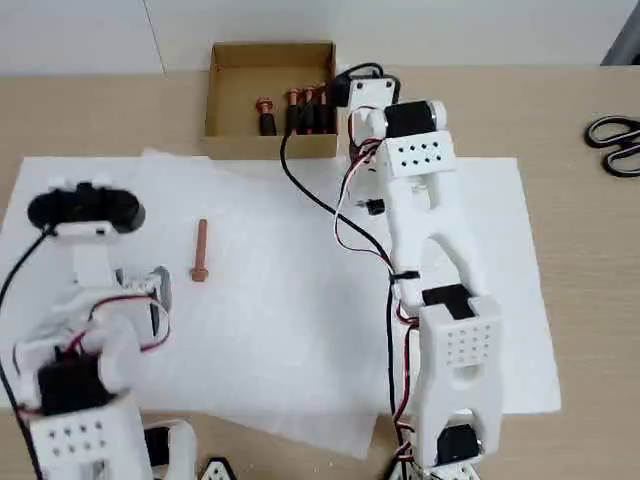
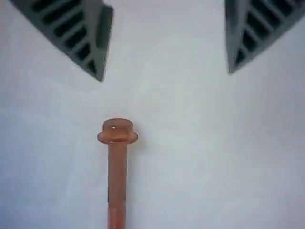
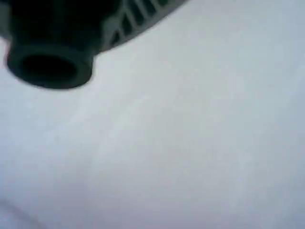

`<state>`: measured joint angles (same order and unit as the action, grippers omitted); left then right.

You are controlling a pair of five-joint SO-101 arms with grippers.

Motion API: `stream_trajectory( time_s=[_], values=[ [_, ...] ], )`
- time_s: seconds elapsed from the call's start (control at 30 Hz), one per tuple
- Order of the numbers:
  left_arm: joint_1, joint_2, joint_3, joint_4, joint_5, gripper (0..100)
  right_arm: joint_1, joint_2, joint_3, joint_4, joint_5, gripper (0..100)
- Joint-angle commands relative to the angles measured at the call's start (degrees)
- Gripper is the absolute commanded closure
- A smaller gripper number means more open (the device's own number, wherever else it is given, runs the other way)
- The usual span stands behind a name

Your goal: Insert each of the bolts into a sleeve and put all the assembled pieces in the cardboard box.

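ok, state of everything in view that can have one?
left jaws: open, nothing between them.
right jaws: shut on the sleeve.
sleeve: empty, held off the white sheet.
loose bolt: lying flat on the white sheet, unsleeved.
cardboard box: open top, four sleeved bolts inside.
scissors: blades cut off at the edge, cannot tell.

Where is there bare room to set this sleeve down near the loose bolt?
The widest free patch is the white sheet between the bolt and the right arm. The cardboard box's left end is also bare. Crowded: the rest of the box, lined with assembled pieces, and the narrow strip between the bolt and the left arm.
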<state>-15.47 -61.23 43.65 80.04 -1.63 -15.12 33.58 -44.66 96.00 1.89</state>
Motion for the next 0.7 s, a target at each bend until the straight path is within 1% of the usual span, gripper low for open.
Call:
stream_trajectory(
  time_s=[0.0,0.2,0.3,0.4,0.5,0.67],
  values=[
    [-0.09,12.48,-9.19,0.53,-0.44,84,-0.40,-6.11,-0.18,0.48,0.35,99.5],
    [0.26,35.69,-24.22,1.49,-0.44,84,1.54,-7.08,-0.18,0.48,0.26,99.5],
    [1.58,46.33,-28.97,0.44,-0.79,84,1.89,-7.16,-0.09,0.48,0.26,99.5],
    [3.96,55.74,-32.31,0.44,-2.73,84,1.71,-7.52,1.67,0.40,0.26,99.5],
    [5.54,63.56,-35.12,0.44,-3.34,84,1.71,-7.52,2.99,0.40,0.26,99.5],
    [5.71,74.02,-40.40,0.44,-3.43,84,1.80,-7.52,3.69,0.40,0.26,99.5]
  ],
)
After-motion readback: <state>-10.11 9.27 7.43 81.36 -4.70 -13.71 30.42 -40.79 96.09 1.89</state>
